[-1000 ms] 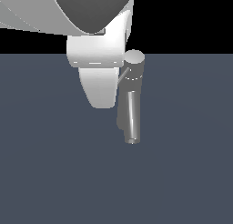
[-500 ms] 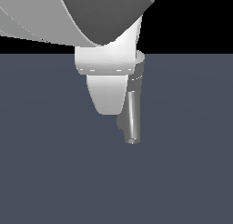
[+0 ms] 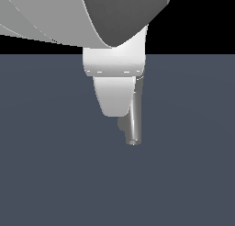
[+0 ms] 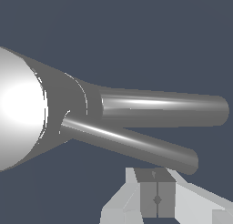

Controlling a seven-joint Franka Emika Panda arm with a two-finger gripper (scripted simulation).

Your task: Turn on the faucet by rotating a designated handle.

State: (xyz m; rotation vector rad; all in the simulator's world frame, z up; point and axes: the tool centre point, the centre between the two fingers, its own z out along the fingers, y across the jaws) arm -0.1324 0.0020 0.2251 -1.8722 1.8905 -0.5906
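Showing only its grey pads pressed together, the gripper (image 4: 157,198) held nothing and sat just beside the handle (image 4: 132,145), contact unclear. That thin rod jutted from the faucet (image 4: 22,107) cap alongside the thicker spout (image 4: 164,109). Outside, the white arm (image 3: 114,69) hid most of the faucet above the dark surface (image 3: 55,174).

The white arm (image 3: 117,85) now sits further toward the exterior view's right. It hides the cap of the faucet (image 3: 134,124), visible a second ago.
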